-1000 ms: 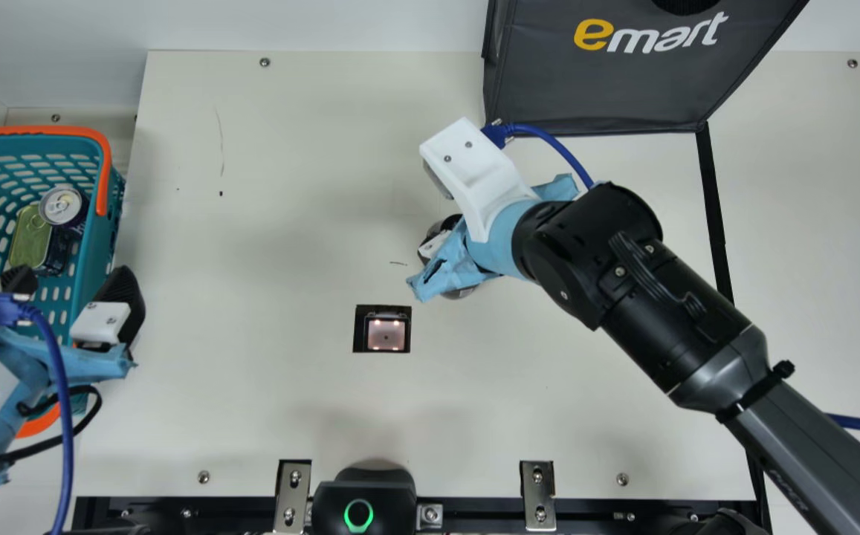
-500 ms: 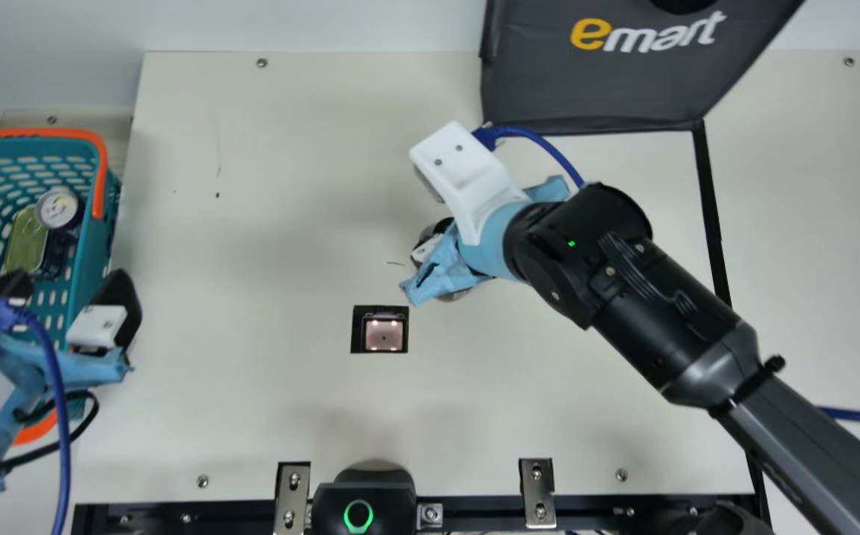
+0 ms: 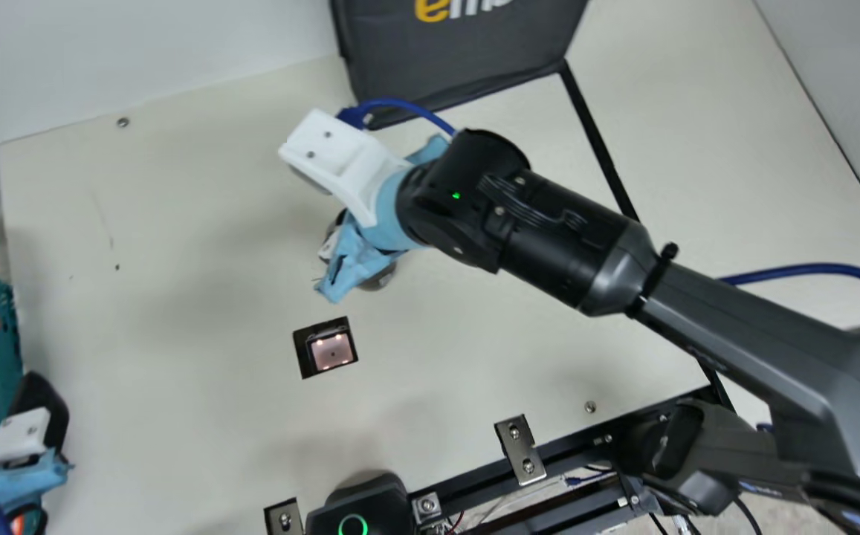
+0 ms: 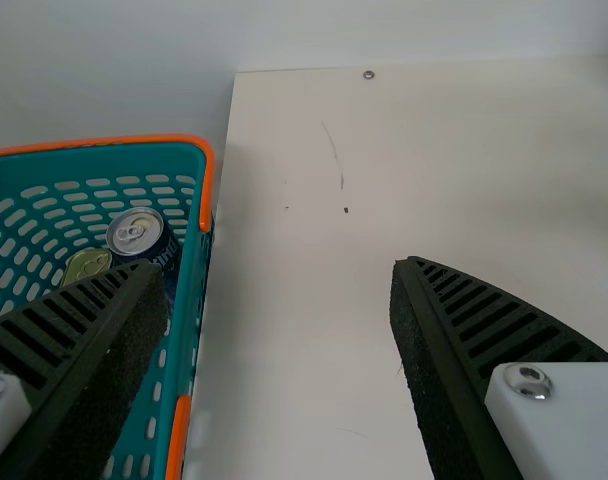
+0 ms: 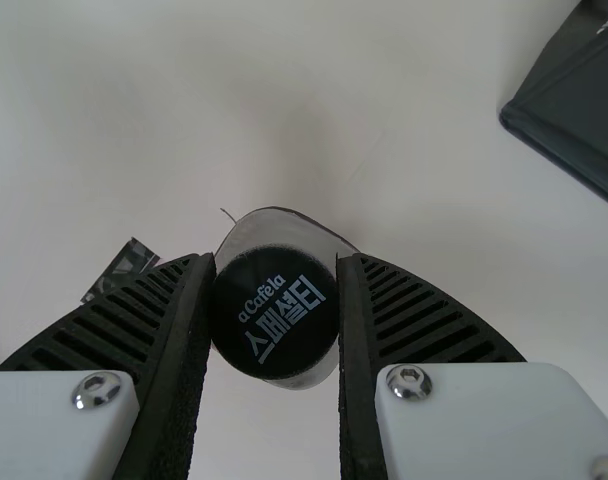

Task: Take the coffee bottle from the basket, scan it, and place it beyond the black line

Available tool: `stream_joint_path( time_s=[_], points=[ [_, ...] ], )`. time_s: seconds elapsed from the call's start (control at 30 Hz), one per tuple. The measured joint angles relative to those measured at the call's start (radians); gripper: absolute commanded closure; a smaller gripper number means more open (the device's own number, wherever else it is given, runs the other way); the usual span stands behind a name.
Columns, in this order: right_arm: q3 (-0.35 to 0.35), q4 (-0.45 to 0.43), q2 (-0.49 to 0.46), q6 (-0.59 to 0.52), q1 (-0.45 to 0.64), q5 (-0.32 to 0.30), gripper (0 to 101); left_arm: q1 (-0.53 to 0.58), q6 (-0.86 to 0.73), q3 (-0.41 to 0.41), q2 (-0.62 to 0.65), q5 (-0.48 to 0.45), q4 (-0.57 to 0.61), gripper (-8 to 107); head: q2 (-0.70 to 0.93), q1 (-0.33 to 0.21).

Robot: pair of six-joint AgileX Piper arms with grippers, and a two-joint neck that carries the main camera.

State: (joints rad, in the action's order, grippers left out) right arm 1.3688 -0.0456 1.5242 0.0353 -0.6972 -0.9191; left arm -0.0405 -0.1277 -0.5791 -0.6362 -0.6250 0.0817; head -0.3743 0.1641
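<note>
Main view first: closest to me, a black unit (image 3: 370, 505) with a lit green ring sits at the edge of the desk (image 3: 199, 423). The left pincer (image 3: 24, 435) is by the basket (image 3: 4, 357); its wrist view has the fingers spread wide, holding nothing, with a dark can (image 4: 134, 235) and a gold-topped tin (image 4: 87, 264) in the basket. Next comes the scanner (image 3: 332, 351), glowing pinkish in the desk. Just past it, the right pincer (image 3: 331, 244) has the coffee bottle (image 5: 274, 315), and in that wrist view its fingers press either side of the black cap. Whether the bottle touches the desk, I can't tell. It's on the scanner's side of the black line (image 3: 599, 145), which runs up to a dark bag (image 3: 459, 67) at the back.
</note>
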Motion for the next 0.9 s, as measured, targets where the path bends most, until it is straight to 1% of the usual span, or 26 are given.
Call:
stream_joint_path(
  time_s=[0.2, 0.53, 0.77, 0.9],
  points=[
    [0.032, -0.012, 0.002, -0.011, 0.008, -0.012, 101, 0.0, 0.0, 0.0, 0.0, 0.0, 0.0, 9, 0.0, 0.0],
    [0.066, -0.017, 0.002, -0.007, 0.038, -0.026, 101, 0.0, 0.0, 0.0, 0.0, 0.0, 0.0, 9, 0.0, 0.0],
    [0.071, -0.017, -0.016, -0.008, 0.088, -0.034, 101, 0.0, 0.0, 0.0, 0.0, 0.0, 0.0, 9, 0.0, 0.002],
    [0.062, -0.016, -0.031, -0.019, 0.132, -0.037, 101, 0.0, 0.0, 0.0, 0.0, 0.0, 0.0, 9, 0.0, 0.002]
  ],
)
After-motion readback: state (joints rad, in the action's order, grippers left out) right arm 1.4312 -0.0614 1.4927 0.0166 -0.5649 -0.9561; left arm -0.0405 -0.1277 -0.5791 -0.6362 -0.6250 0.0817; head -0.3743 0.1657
